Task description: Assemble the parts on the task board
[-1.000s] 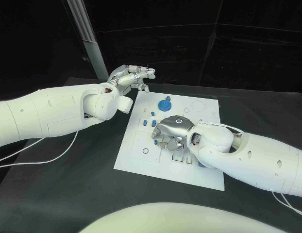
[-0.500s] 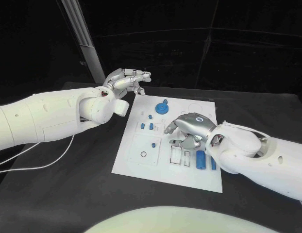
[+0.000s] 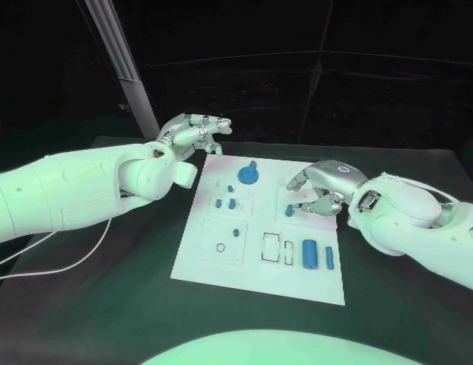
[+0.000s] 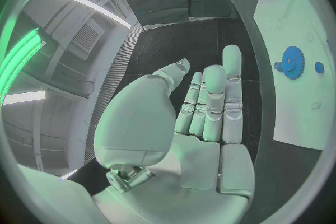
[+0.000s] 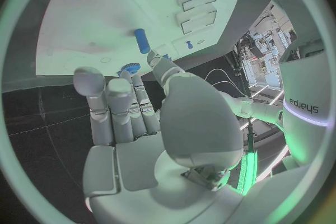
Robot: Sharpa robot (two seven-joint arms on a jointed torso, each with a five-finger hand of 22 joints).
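The left hand (image 3: 193,131) hovers beyond the task board's (image 3: 226,258) far left corner, fingers loosely curled, holding nothing. A blue gear (image 3: 249,176) lies flat between the hands. The right hand (image 3: 322,188), now lifted farther back, pinches nothing. Two blue cylinders (image 3: 310,253) uncovered behind it point away from the robot.

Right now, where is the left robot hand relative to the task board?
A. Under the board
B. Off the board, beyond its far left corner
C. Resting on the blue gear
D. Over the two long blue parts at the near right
B: the left robot hand is raised past the far left corner of the task board, holding nothing.
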